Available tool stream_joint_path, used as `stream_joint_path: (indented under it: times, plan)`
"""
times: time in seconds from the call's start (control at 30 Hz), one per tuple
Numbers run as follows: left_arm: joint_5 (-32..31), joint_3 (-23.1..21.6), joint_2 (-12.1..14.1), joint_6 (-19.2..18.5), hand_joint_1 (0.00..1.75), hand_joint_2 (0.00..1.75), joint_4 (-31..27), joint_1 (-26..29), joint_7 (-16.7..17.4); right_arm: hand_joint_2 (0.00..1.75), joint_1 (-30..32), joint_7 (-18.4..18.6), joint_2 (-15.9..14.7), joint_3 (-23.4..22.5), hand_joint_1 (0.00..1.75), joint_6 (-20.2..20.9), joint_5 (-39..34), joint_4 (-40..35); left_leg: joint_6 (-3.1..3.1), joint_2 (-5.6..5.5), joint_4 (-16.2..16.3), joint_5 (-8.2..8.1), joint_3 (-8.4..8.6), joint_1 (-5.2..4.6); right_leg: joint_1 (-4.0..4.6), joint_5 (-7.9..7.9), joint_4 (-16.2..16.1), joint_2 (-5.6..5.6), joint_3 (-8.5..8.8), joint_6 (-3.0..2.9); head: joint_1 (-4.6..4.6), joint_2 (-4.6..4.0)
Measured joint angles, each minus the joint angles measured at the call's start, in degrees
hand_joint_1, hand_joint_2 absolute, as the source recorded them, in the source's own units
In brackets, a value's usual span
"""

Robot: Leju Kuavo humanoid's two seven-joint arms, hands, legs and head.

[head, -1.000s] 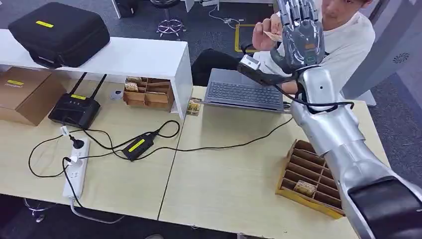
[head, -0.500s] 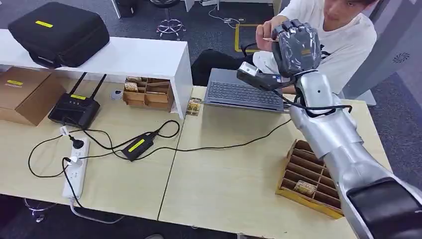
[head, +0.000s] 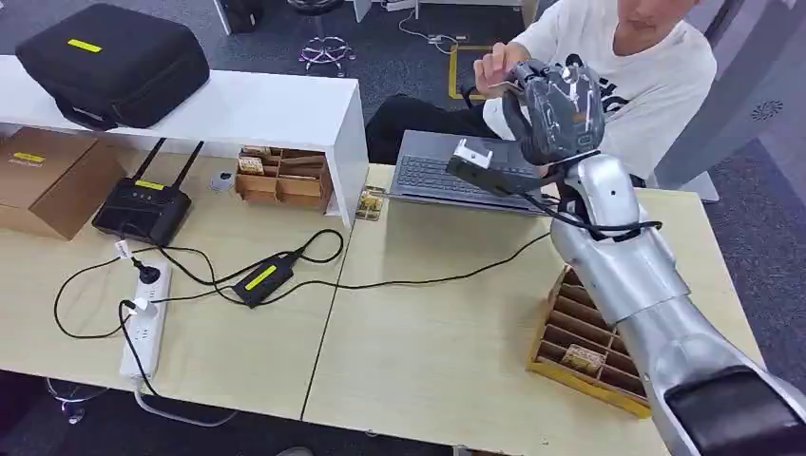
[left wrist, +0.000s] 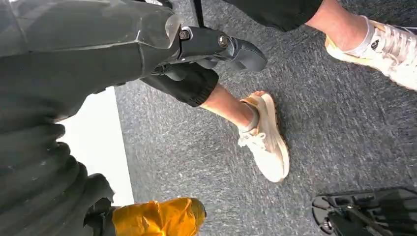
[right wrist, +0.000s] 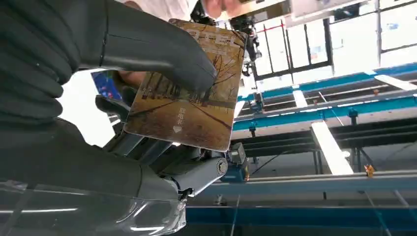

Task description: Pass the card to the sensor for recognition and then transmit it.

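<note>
Grey right hand (right wrist: 98, 98) pinches the card (right wrist: 189, 93) between thumb and fingers.

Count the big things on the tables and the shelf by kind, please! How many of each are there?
Wooden divided trays: 2
Laptop: 1
Router: 1
Power strip: 1
Black case: 1
Cardboard box: 1
Total: 7
</note>
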Motion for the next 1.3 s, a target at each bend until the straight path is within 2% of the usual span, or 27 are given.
stream_joint_path:
  times: [0.2, 0.37, 0.53, 0.7, 0.87, 1.03, 1.3]
  plan:
    - [1.72, 0.02, 0.11, 0.55, 0.0, 1.75, 0.0, 0.68, -0.7, 1.75, 10.29, -2.27, -7.46, -4.21, 1.75, -0.98, -5.59, -15.36, 0.05, -0.15, 0.0, -0.03, -0.05, 0.0, 0.0, -0.02, -0.15, -0.16, 0.06, 0.03, 0.0, 0.0]
    - [2.99, 0.24, 0.39, 1.01, 0.0, 1.75, 0.0, 1.79, -1.2, 1.75, 21.84, -5.12, -13.05, -13.36, 1.75, -1.77, -11.15, -26.27, 0.18, -0.14, 0.0, -0.13, -0.11, -0.01, 0.0, -0.04, -0.23, -0.16, 0.07, 0.07, 0.0, 0.0]
    - [3.71, 0.83, 0.54, 1.14, 0.0, 1.75, 0.0, 1.85, -1.2, 1.75, 30.88, -8.24, -15.73, -24.42, 1.75, -0.05, -18.96, -31.94, 0.21, -0.14, 0.0, -0.18, -0.14, -0.01, 0.0, -0.05, -0.25, -0.18, 0.06, 0.09, 0.0, 0.0]
    - [4.13, 1.9, 0.55, 1.27, 0.0, 1.75, 0.0, 1.92, -1.2, 1.75, 38.06, -9.79, -16.63, -35.53, 1.75, 2.88, -24.21, -33.71, 0.21, -0.15, 0.0, -0.19, -0.17, -0.01, 0.0, -0.08, -0.25, -0.19, 0.05, 0.13, 0.0, 0.0]
    - [4.81, 2.91, 0.55, 1.57, 0.0, 1.75, 0.0, 1.91, -1.2, 1.75, 42.53, -9.77, -17.37, -43.35, 1.75, 7.13, -26.68, -33.3, 0.24, -0.13, 0.0, -0.21, -0.17, -0.01, 0.0, -0.1, -0.25, -0.18, 0.05, 0.15, 0.0, 0.0]
    - [5.4, 3.67, 0.55, 1.6, 0.0, 1.75, 0.0, 1.92, -1.2, 1.75, 45.9, -9.23, -18.95, -47.76, 1.75, 13.1, -27.76, -31.81, 0.24, -0.13, 0.0, -0.22, -0.17, -0.01, -0.01, -0.1, -0.25, -0.18, 0.05, 0.15, 0.0, 0.0]
    - [6.14, 4.85, 0.63, 1.6, 0.0, 1.75, 0.0, 1.94, -1.22, 1.75, 50.52, -8.18, -22.24, -51.1, 1.75, 20.48, -28.76, -28.93, 0.26, -0.12, 0.0, -0.24, -0.17, -0.02, -0.01, -0.11, -0.25, -0.18, 0.05, 0.17, 0.0, 0.0]
